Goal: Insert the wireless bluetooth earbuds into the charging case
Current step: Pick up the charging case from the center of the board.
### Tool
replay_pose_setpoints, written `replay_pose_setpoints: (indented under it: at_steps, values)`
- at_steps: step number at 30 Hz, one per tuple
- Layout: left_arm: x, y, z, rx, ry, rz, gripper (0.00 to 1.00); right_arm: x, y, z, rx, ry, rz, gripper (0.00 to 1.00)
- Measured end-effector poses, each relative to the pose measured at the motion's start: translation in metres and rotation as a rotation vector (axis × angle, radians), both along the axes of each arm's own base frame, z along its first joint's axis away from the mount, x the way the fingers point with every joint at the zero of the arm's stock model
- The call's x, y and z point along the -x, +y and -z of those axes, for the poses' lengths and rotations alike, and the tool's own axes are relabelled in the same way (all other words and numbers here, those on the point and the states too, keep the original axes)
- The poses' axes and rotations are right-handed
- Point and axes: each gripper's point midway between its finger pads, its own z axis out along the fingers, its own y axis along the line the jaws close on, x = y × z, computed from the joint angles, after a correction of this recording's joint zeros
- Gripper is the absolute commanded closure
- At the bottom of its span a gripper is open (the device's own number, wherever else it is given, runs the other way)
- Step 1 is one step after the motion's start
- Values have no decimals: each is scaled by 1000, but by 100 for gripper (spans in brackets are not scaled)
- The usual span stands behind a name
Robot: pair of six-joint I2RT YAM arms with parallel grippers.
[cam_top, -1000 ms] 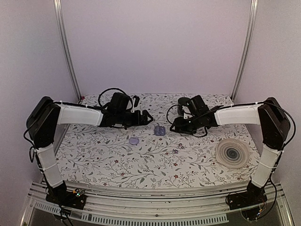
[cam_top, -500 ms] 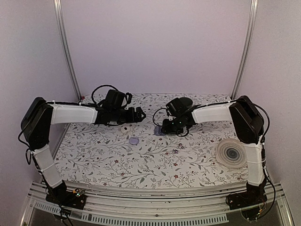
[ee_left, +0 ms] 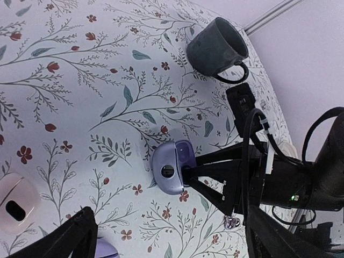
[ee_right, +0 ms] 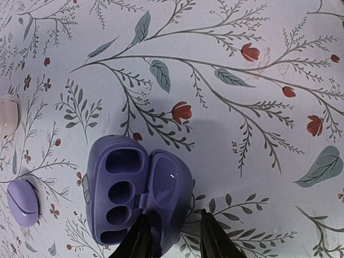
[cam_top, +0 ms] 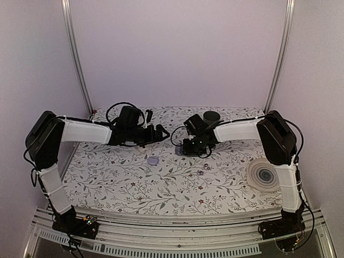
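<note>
Noted right hand [ee_right: 173,239] newly arrived toward counter's [ee_right: 252,70] far edge, narrowing astride open charging case [ee_right: 134,193]; firm grip undeterminable. Left hand [cam_top: 159,133] gaping, empty. Sockets [ee_right: 119,189] unfilled; case-steadying judged underway.

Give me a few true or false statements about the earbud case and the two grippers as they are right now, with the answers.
1. The charging case lies open on the table. True.
2. An earbud already sits in the case. False: the sockets seen from the right wrist are all empty.
3. The right gripper has a finger on either side of the case's lid. True.
4. The left gripper is shut on the mug. False: its jaws stand wide open and hold nothing; the mug stands apart, farther back.
</note>
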Motion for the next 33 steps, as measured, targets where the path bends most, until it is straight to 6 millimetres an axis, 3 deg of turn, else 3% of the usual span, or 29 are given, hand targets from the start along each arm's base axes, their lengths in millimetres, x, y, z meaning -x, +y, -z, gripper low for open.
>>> replay_pose_setpoints:
  at_steps: [9, 15, 23, 28, 33]
  values:
    - [7, -10, 16, 15, 46, 60, 6, 4, 1, 1, -3, 16, 0, 91]
    - [12, -15, 31, 13, 74, 112, 8, 5, 3, 1, -13, 28, 0, 96]
    - [22, -27, 37, 51, 83, 226, 12, 7, 4, -4, -16, 12, -34, 97]
    - [31, -33, 53, 97, 114, 339, 12, 23, -5, -29, -37, -33, -127, 97]
    - [42, -39, 35, 181, 57, 490, 15, 38, -12, -78, -60, -145, -257, 97]
